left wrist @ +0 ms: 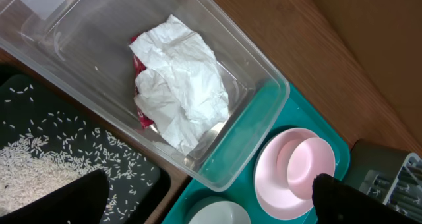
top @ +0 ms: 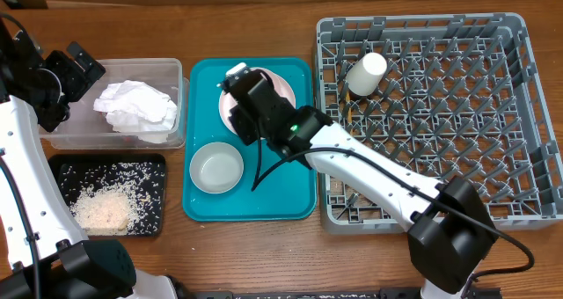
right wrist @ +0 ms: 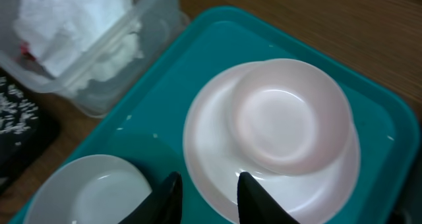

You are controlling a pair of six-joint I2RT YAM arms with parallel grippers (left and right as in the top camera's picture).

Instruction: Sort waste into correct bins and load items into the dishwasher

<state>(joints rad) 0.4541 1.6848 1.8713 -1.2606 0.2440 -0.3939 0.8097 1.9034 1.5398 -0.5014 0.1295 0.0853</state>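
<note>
My right gripper (right wrist: 208, 178) hangs low over the teal tray, open. One finger is above the pale pink plate (right wrist: 211, 151) and the other is beside its rim. A whitish-pink bowl (right wrist: 290, 115) sits on that plate, and the grey-green bowl (right wrist: 86, 191) stands next to it. My left gripper (left wrist: 210, 178) is wide open above the clear tub (top: 171, 70) and holds nothing. In the tub lies the crumpled napkin (left wrist: 181, 79) on top of a red packet (left wrist: 143, 120). Rice grains (top: 101, 207) lie in the black tray (top: 149, 163). A white cup (top: 365, 73) lies in the grey dish rack (top: 519, 114).
The teal tray (top: 290, 202) sits between the two bins on the left and the rack on the right. My right arm (top: 378, 171) crosses the rack's left edge. The wooden table edge runs along the back.
</note>
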